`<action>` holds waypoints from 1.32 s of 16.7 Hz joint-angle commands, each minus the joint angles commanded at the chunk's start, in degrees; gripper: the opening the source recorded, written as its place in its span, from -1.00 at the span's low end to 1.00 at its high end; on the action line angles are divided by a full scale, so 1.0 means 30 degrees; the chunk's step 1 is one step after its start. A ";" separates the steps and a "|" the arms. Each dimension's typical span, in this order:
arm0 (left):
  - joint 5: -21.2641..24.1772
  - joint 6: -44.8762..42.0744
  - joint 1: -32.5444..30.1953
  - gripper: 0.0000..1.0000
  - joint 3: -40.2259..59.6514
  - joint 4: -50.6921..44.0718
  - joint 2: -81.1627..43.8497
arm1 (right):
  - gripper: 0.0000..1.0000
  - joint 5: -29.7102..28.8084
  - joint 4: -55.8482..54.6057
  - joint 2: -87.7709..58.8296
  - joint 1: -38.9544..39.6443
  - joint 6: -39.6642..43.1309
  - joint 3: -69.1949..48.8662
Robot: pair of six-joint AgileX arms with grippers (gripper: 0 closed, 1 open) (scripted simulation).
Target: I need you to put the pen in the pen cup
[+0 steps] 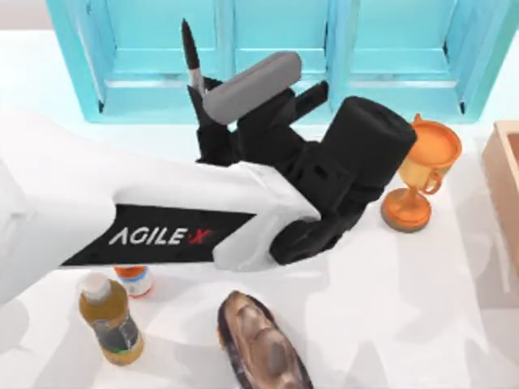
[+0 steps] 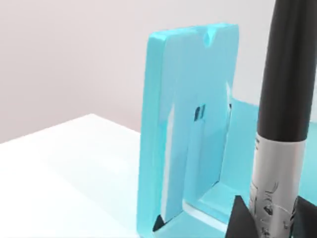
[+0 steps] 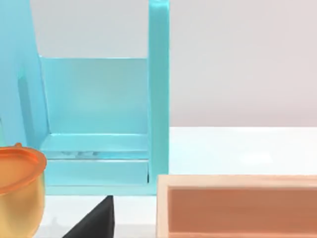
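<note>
Left hand (image 1: 197,93) is gripping the pen (image 1: 190,50) upright by the far teal rack (image 1: 284,57); its wrist view shows the pen's silver band, while the top view adds the trophy (image 1: 422,170).

1. Setting: a rendered simulation of a tabletop test bench, not a furnished room; a plain white worktop (image 1: 454,324) meets a blank pale wall (image 2: 74,59).
2. Evidence of a robot workcell: a white arm (image 1: 122,203) marked "AGILE X" reaches across the worktop from the left.
3. Far edge: a turquoise divided rack (image 1: 276,57) with upright partitions.
4. Assorted, unrelated props: an orange trophy cup (image 1: 426,166) at right, a capped amber bottle (image 1: 109,320) and a small white bottle (image 1: 136,280) at near left, a brown shoe (image 1: 259,344) at near centre, a wooden box (image 3: 237,206) at far right.
</note>
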State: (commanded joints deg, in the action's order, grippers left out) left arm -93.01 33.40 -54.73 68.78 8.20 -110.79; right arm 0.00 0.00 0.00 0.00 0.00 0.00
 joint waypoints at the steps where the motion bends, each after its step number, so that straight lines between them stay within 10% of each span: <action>1: -0.0339 0.0020 -0.0297 -1.00 -0.0052 0.0202 -0.0024 | 1.00 0.0000 0.0000 0.0000 0.0000 0.0000 0.0000; 18: -0.0305 0.1456 -0.0205 -1.00 0.0236 -0.1356 -0.0127 | 1.00 0.0000 0.0000 0.0000 0.0000 0.0000 0.0000; 22: -0.0305 0.1456 -0.0205 -0.40 0.0236 -0.1356 -0.0127 | 1.00 0.0000 0.0000 0.0000 0.0000 0.0000 0.0000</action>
State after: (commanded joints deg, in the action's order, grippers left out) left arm -93.92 37.77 -55.35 69.49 4.14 -111.17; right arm 0.00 0.00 0.00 0.00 0.00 0.00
